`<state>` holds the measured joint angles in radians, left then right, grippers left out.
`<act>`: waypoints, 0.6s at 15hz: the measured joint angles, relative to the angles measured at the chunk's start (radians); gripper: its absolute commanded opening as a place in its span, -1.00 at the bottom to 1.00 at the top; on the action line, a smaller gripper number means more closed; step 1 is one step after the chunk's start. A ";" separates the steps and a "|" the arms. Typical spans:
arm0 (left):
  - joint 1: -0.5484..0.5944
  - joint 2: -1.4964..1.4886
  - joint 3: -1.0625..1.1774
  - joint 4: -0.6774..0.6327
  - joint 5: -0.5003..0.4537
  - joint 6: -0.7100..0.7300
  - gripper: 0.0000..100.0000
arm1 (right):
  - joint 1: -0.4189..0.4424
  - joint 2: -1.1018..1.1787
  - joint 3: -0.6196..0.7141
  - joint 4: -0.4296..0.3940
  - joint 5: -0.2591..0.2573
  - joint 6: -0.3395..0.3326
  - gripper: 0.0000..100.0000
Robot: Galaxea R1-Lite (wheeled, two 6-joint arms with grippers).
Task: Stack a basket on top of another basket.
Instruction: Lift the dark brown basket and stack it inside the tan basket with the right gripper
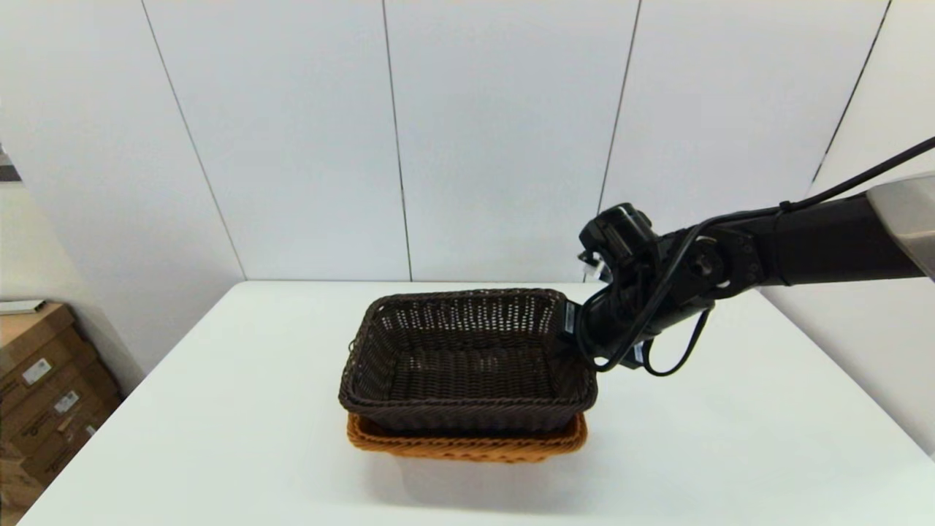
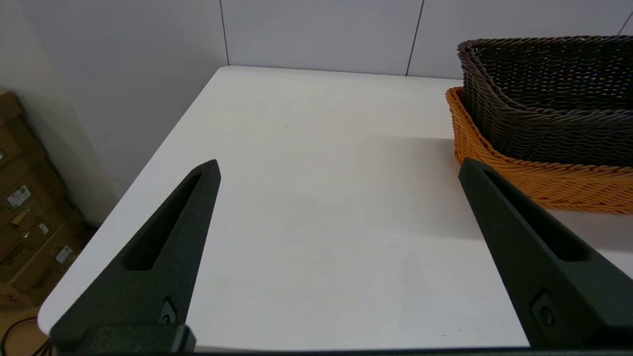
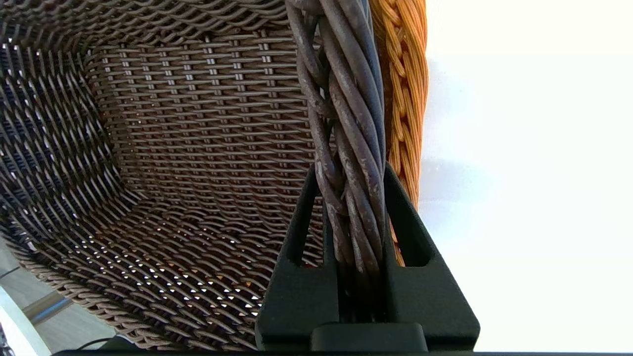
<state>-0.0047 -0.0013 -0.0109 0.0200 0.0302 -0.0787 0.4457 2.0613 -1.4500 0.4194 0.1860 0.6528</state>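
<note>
**Dark basket lowered into the orange one, grip not yet let go**

Nearest the right wrist camera, the right hand (image 3: 352, 198) was clamped on the braided rim of the dark basket (image 3: 163, 163), one finger inside the wall and one outside, along the basket's right side. The dark basket sat nested in the orange basket (image 1: 467, 444) near the middle of the white bench (image 1: 730, 453), with only the orange rim showing below and beside it. It looked slightly tilted, its right end riding a little higher, though this was hard to judge.

The placing step seemed nearly finished. The next move would call for spreading the fingers and lifting straight up, so the outer finger does not snag the orange rim close beside it.

The dark basket was rectangular, open-woven, with light showing through its floor. The left hand (image 2: 341, 170) hung open above the bench, left of the baskets, idle.
</note>
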 measured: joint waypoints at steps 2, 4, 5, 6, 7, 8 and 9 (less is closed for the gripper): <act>0.000 0.000 0.000 0.000 0.000 0.000 1.00 | 0.000 0.002 0.000 -0.001 0.001 0.000 -1.00; 0.000 0.000 0.000 0.000 0.000 0.000 1.00 | 0.000 0.005 0.003 -0.002 0.000 0.000 -1.00; 0.000 0.000 0.000 0.000 0.000 0.000 1.00 | 0.000 0.006 0.007 -0.003 -0.001 0.000 1.00; 0.000 0.000 0.000 0.000 0.000 0.000 1.00 | 0.000 0.006 0.009 -0.004 -0.002 0.001 1.00; 0.000 0.000 0.000 0.000 0.000 0.000 1.00 | -0.001 0.006 0.009 -0.008 -0.002 0.000 1.00; 0.000 0.000 0.000 0.000 0.000 0.000 1.00 | -0.001 0.006 0.010 -0.009 -0.004 0.000 1.00; 0.000 0.000 0.000 0.000 0.000 0.000 1.00 | -0.001 0.005 0.010 -0.018 -0.007 0.000 1.00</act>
<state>-0.0047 -0.0013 -0.0109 0.0196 0.0298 -0.0787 0.4445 2.0666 -1.4398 0.4011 0.1789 0.6523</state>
